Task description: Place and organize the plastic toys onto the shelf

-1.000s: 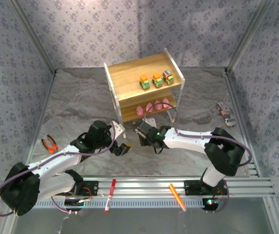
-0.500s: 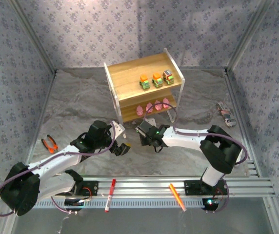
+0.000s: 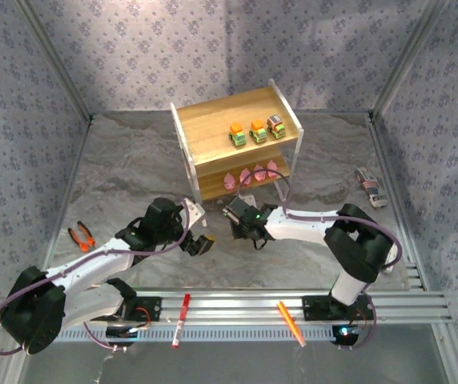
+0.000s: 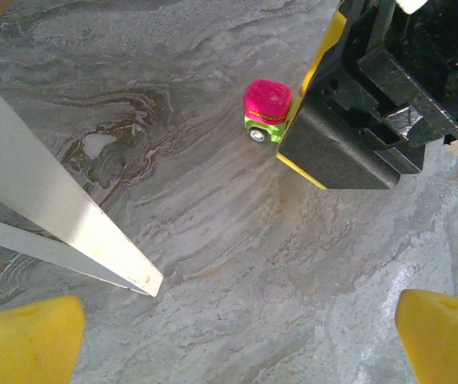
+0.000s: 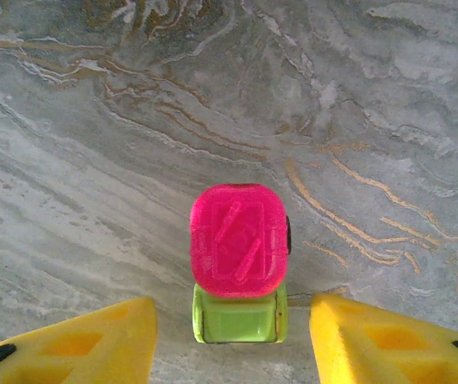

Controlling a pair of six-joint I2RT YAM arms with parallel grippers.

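A small green truck with a pink top [image 5: 239, 244] stands on the marbled tabletop. My right gripper [image 5: 231, 320] is open around its green cab, with a gap on each side between the truck and the yellow fingers [image 5: 85, 344]. The left wrist view shows the same truck [image 4: 265, 110] beside the right gripper's black body [image 4: 357, 120]. My left gripper [image 4: 237, 328] is open over bare table near the shelf's white leg [image 4: 61, 216]. The shelf [image 3: 213, 136] holds three trucks [image 3: 258, 130] on its top board and several pink figures [image 3: 251, 174] on the lower one.
Orange-handled pliers [image 3: 81, 235] lie at the left. A red marker [image 3: 181, 318] and an orange marker [image 3: 291, 322] rest on the front rail. A small grey object [image 3: 371, 187] lies at the right near the wall.
The right arm's elbow has shifted a little to the left while its gripper stays over the same spot. The left arm has not moved.
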